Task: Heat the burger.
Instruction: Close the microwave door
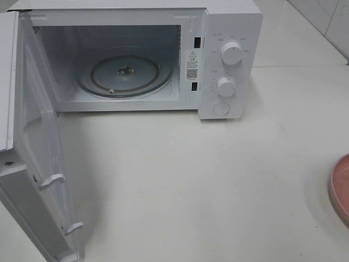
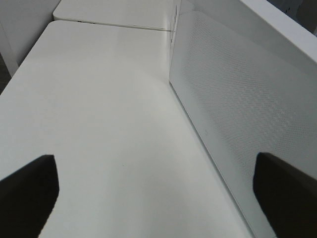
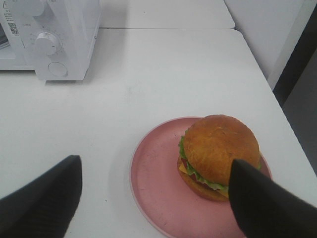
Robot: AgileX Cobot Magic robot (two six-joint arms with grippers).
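Far left of the high view: microwave door [image 1: 32,158] swung fully open toward the camera, presumably to clear a path into the cavity. Upper centre: white microwave [image 1: 229,22] with the glass turntable [image 1: 124,73] bare inside, nothing yet loaded. Right of the cavity: two dials, upper [image 1: 232,54] and lower [image 1: 226,87], with a round button [image 1: 221,108] below them, all within reach once the door shuts. Centre: bare white table [image 1: 191,180]. Far right edge, lower half: a sliver of the pink plate [image 1: 342,188], well apart from the microwave; burger itself out of this frame, neither arm visible here.

Left wrist view: left gripper [image 2: 158,198] spread wide and empty, dark fingertips [image 2: 27,193] at the lower corners, perforated outer face of the door running along the right half of the frame, just beside the gripper. Likely parked by the door, clear of the cavity opening.

Right wrist view: right gripper [image 3: 153,203] held wide apart, grasping nothing, angled down at the table. Burger [image 3: 219,154] at lower right of the frame, sitting on the plate toward its right side, upright and intact. One fingertip [image 3: 267,208] overlapping the burger's near edge in the frame, the other [image 3: 39,198] off the plate at lower left; contact not discernible. Judged as lining up for a pick, lift not yet begun.
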